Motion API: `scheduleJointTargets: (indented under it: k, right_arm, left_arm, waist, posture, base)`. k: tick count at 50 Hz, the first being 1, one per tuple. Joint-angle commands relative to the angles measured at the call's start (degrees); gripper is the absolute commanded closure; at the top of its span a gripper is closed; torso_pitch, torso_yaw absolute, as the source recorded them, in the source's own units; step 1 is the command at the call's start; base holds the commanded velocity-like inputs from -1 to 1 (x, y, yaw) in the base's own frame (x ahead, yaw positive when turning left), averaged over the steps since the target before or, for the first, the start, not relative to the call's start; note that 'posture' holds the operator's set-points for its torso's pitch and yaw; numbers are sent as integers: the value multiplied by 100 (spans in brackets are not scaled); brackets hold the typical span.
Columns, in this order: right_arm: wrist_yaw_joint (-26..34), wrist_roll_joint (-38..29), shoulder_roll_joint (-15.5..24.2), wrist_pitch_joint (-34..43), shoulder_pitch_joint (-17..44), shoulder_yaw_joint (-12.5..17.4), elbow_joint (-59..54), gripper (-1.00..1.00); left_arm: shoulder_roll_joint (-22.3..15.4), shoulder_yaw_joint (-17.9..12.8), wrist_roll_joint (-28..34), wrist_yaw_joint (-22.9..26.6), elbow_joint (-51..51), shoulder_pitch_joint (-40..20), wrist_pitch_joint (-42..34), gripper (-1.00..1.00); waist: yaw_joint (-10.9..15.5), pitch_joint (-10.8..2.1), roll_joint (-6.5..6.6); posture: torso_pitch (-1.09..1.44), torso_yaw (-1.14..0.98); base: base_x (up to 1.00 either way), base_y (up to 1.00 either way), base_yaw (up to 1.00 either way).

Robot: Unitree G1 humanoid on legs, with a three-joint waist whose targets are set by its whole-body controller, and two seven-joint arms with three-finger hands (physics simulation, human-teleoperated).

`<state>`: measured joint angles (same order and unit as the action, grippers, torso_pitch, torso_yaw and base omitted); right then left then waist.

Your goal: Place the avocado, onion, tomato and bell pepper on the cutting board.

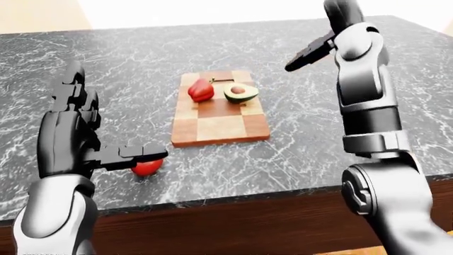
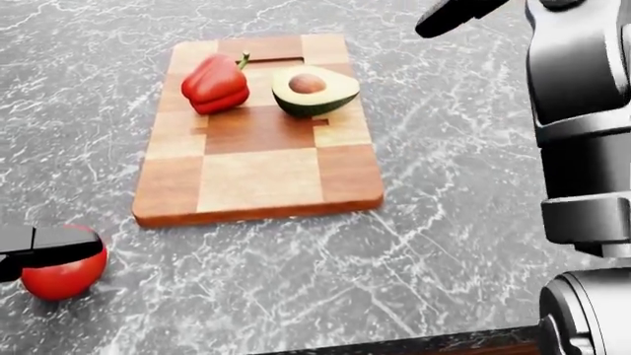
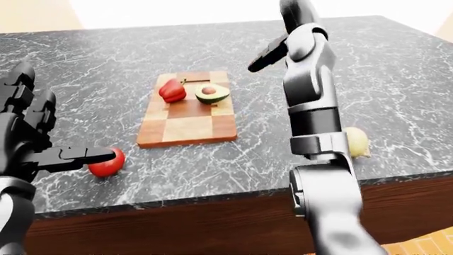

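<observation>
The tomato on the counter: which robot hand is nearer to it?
Left. The left robot hand is right at the tomato, one finger reaching over its top. The right robot hand is raised far off, above the counter beyond the cutting board.

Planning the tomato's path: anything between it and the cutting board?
Nothing; in the head view only bare counter separates the tomato from the cutting board. The left hand overlaps the tomato.

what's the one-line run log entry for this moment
on cutting board: bell pepper, avocado | on counter: tomato, onion | left hand: open, over tomato | right hand: open, raised
</observation>
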<state>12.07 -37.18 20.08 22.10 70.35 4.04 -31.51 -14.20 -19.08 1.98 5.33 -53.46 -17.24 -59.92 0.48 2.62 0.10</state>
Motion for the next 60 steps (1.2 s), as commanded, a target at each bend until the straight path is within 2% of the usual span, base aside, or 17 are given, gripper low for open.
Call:
scheduleJointTargets:
  k: [1, 2, 4, 6, 7, 9, 12, 13, 14, 18, 20, 23, 28, 31, 38, 46, 60]
  right_arm:
    - [401, -85, 161, 547, -58, 137, 986, -100]
    - [418, -64, 162, 918, -225, 273, 1425, -100]
    - [903, 43, 224, 1700, -656, 404, 2485, -100]
    - [1070, -4, 438, 1940, -877, 397, 3008, -100]
    - [1243, 0, 531, 2260, -996, 513, 3420, -100]
    - [1407, -125, 756, 2506, -1249, 582, 3845, -100]
    - [1607, 21, 990, 3079, -1674, 951, 4613, -100]
    - [1756, -108, 1240, 3221, -1871, 919, 4872, -100]
    - [1894, -53, 1271, 3479, -1947, 1046, 5218, -100]
    - [2251, -165, 1621, 3690, -2399, 1099, 5771, -100]
    - [2342, -206, 1665, 3883, -2615, 1248, 6007, -100]
    - [2379, -150, 1635, 3939, -3013, 1467, 6304, -100]
    - [2059, 233, 1592, 3923, -3699, 2072, 6526, -100]
    - [1896, 437, 1510, 3870, -4097, 2184, 6687, -100]
    - [1462, 853, 1332, 3609, -4766, 2705, 6670, -100]
    - [796, 1312, 922, 3188, -5253, 2914, 6542, -100]
    - [253, 1451, 531, 2808, -5552, 2585, 6358, -100]
  left_arm:
    - [-58, 15, 30, -51, -142, -150, 154, -100]
    - [-55, 24, 36, -61, -143, -160, 140, -100]
    - [-69, 74, 57, -73, -169, -182, 92, -100]
    - [-69, 77, 72, -72, -200, -199, 45, -100]
    - [-59, 89, 73, -75, -220, -217, 10, -100]
    - [-48, 102, 79, -70, -239, -226, -17, -100]
    - [-58, 59, 75, -34, -303, -214, -70, -100]
    - [-58, 44, 67, -18, -338, -209, -97, -100]
    - [-56, 36, 66, -14, -343, -204, -98, -100]
    - [-14, 40, 62, -35, -309, -159, -11, -100]
    - [6, 51, 52, -48, -253, -152, 51, -100]
    - [7, 23, 10, -64, -239, -171, 50, -100]
    - [-6, 101, 12, -115, -206, -219, 24, -100]
    - [-24, 103, 19, -121, -289, -244, -75, -100]
    - [-37, 172, 66, -123, -398, -321, -252, -100]
    - [-17, 233, 140, -102, -298, -358, -181, -100]
    - [-12, 114, 89, -11, -296, -239, -81, -100]
  waist:
    - [5, -158, 2]
    - [4, -154, -6]
    - [8, -150, -22]
    - [12, -141, -39]
    - [11, -138, -43]
    - [2, -140, -52]
    - [-2, -136, -59]
    - [4, -136, -66]
    - [5, -135, -78]
    - [-3, -114, -85]
    - [-13, -115, -83]
    - [-22, -125, -93]
    - [-24, -140, -117]
    - [-18, -142, -125]
    - [-23, -147, -136]
    - [-21, -159, -157]
    - [-16, -189, -158]
  posture:
    - [0, 0]
    - [0, 0]
    - [0, 0]
    - [0, 0]
    - [0, 0]
    - [0, 0]
    - [0, 0]
    - [0, 0]
    - [0, 0]
    - [0, 0]
    - [0, 0]
    - [0, 0]
    - [0, 0]
    - [0, 0]
    - [0, 0]
    - [0, 0]
    - [0, 0]
  base:
    - [0, 0, 0]
    - [0, 0, 0]
    - [0, 0, 0]
    - [0, 0, 0]
    - [0, 0, 0]
    - [0, 0, 0]
    - [0, 0, 0]
    - [0, 0, 0]
    - [0, 0, 0]
    - [0, 0, 0]
    - [0, 0, 0]
    - [0, 0, 0]
    - [0, 0, 0]
    - [0, 0, 0]
    - [0, 0, 0]
    - [0, 0, 0]
    - [0, 0, 0]
